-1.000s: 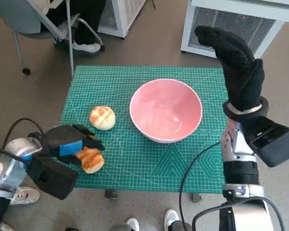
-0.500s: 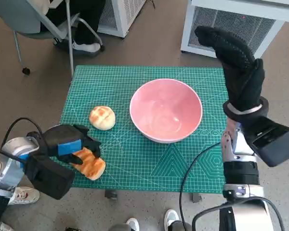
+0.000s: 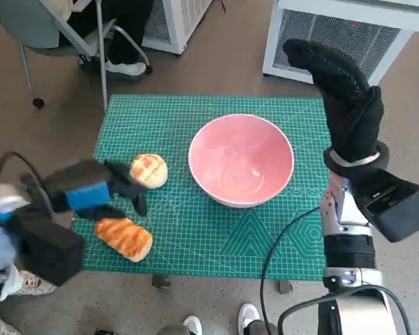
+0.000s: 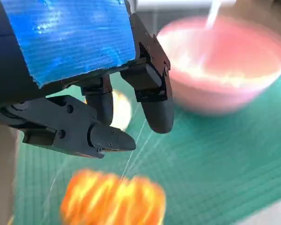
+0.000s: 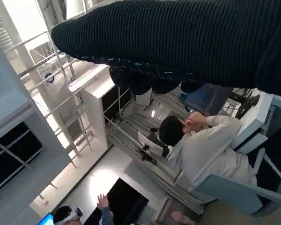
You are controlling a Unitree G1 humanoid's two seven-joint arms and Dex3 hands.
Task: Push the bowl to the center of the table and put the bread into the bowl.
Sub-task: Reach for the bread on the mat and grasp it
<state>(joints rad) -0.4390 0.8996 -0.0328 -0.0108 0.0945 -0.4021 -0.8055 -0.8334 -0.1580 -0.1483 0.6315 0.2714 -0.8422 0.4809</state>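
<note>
The golden oblong bread (image 3: 124,239) lay on the green-matted worktop (image 3: 265,237), just under the empty, spread left hand (image 3: 101,190), long axis running diagonally, not toward the pink bowl (image 3: 241,160) at centre. Right hand (image 3: 342,91) was raised, empty. The left wrist view showed a gap between fingers (image 4: 155,105) and bread.

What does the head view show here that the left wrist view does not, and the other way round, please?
Only the head view shows the gloved right hand raised beside the table, the whole green mat, and a person's shoe by a chair. Only the left wrist view shows the left hand's fingers up close, apart and holding nothing. Both show the left hand, the pink bowl, the round bun and the long toasted bread.
</note>
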